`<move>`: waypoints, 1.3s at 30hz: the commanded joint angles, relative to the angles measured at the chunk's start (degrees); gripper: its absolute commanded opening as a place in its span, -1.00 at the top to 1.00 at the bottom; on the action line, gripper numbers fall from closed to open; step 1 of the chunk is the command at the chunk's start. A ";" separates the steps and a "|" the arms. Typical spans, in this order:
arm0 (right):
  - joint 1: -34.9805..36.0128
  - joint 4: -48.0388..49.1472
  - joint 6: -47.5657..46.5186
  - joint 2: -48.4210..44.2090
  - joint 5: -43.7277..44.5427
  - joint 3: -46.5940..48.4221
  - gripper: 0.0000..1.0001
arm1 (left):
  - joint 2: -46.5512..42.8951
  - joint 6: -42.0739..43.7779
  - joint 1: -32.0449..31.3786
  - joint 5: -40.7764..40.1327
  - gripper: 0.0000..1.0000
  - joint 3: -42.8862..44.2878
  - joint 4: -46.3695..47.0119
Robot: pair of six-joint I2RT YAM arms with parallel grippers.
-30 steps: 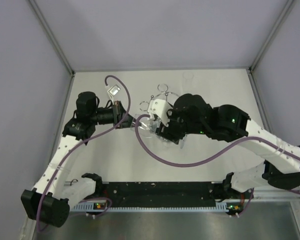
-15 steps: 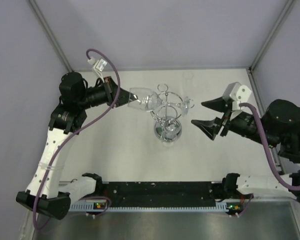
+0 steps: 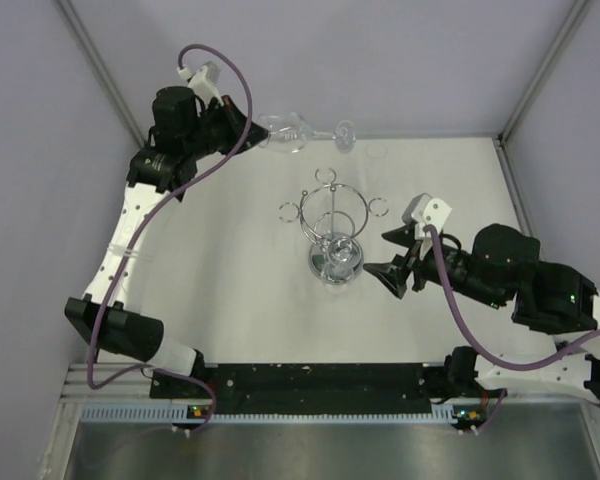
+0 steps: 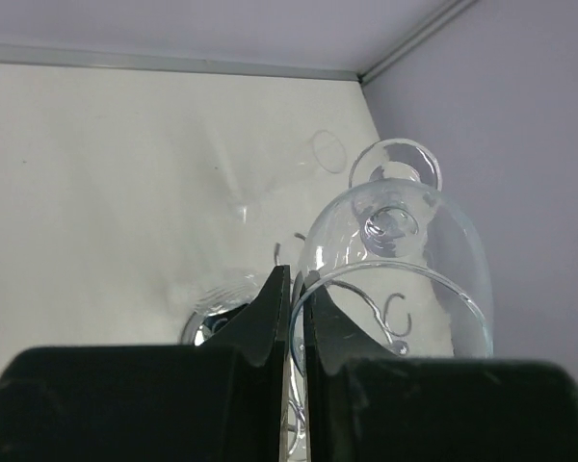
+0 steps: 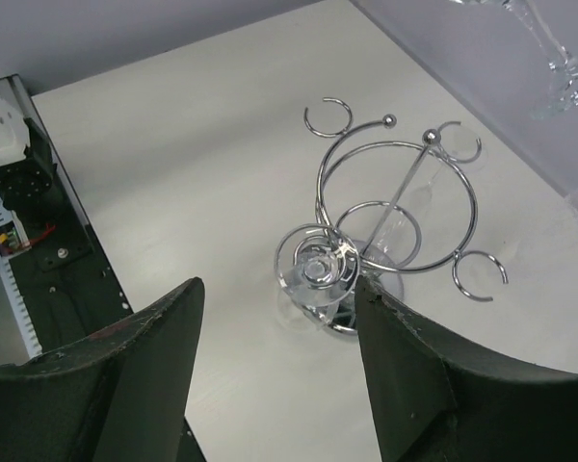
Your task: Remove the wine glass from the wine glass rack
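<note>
Count: one clear stemmed wine glass, rim pinched in our left gripper, held well apart from one shiny chrome wire rack, beside which our right gripper gapes empty.

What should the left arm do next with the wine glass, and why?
Probably lower it onto the table beside the wine glass rack: the left gripper pinches the wine glass by its rim, sideways, clear of the rack.
</note>
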 commanded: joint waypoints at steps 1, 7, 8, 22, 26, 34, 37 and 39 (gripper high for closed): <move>0.70 5.92 2.84 -3.75 0.45 -3.04 -0.27 | 2.58 0.91 0.18 -9.59 1.00 6.42 2.76; 0.62 6.98 6.10 -7.18 0.89 -6.56 -0.27 | 10.75 3.19 0.18 -19.35 1.00 14.58 -2.07; 0.62 7.33 6.62 -7.97 0.89 -7.35 -0.27 | 12.33 3.02 0.26 -20.15 1.00 16.17 -3.30; 0.62 6.89 8.91 -10.00 0.63 -13.68 -0.29 | 26.66 4.16 0.70 -30.43 1.00 26.72 -17.98; 0.62 7.15 9.09 -10.61 1.24 -15.35 -0.30 | 27.55 5.74 0.70 -34.04 1.00 26.21 -19.83; 0.70 7.33 10.14 -10.96 0.72 -17.11 -0.32 | 29.39 7.86 0.70 -39.32 1.00 24.18 -20.27; 0.70 7.24 10.76 -10.97 0.46 -17.29 -0.32 | 30.44 8.30 0.62 -40.19 1.00 24.09 -19.92; 0.62 7.33 10.93 -11.14 0.37 -17.46 -0.32 | 31.32 8.47 0.62 -40.81 1.00 24.09 -19.57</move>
